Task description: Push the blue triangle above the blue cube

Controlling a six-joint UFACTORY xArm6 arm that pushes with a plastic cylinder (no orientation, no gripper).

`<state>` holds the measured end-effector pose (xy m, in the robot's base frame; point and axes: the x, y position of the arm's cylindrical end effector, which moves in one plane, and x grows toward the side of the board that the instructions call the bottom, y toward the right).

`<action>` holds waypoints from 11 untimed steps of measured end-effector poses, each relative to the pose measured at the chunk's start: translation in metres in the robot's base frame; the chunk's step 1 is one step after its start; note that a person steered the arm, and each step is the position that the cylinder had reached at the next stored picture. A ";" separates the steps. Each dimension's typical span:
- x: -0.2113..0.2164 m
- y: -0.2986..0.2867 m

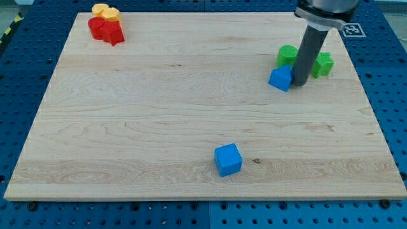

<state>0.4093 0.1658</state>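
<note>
Pale wooden board (pixel 159 108) with fine horizontal grain fills most of the frame, resting on a blue perforated table (pixel 19 95). Blue triangle (pixel 280 79): a small solid-blue wedge in the upper right of the frame, its broad face toward the viewer and its pointed end toward the frame's left; its long axis cannot be made out with certainty at this size. My tip (pixel 299 84) stands just at the triangle's right side, touching or nearly touching it. The rod carries no pincer, so nothing is clasped or released; contact is by the rod's side alone. Blue cube (pixel 228 159): lower centre of the frame, near the board's bottom edge, turned slightly so one corner faces down-left. It lies well apart from the triangle, down and to the left.

Two green blocks flank the rod: one green block (pixel 287 55) just above the triangle, the other green block (pixel 324 64) to the rod's right, its shape partly hidden. Both sit near the board's right edge. Red blocks (pixel 105 29) and yellow blocks (pixel 105 11) cluster touching at the upper left corner. Bare wood spans the whole middle of the board, between the triangle and the cube and leftward to the corner cluster.
</note>
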 end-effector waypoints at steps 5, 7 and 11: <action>-0.042 -0.111; -0.012 -0.131; 0.032 -0.164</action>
<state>0.4414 0.0016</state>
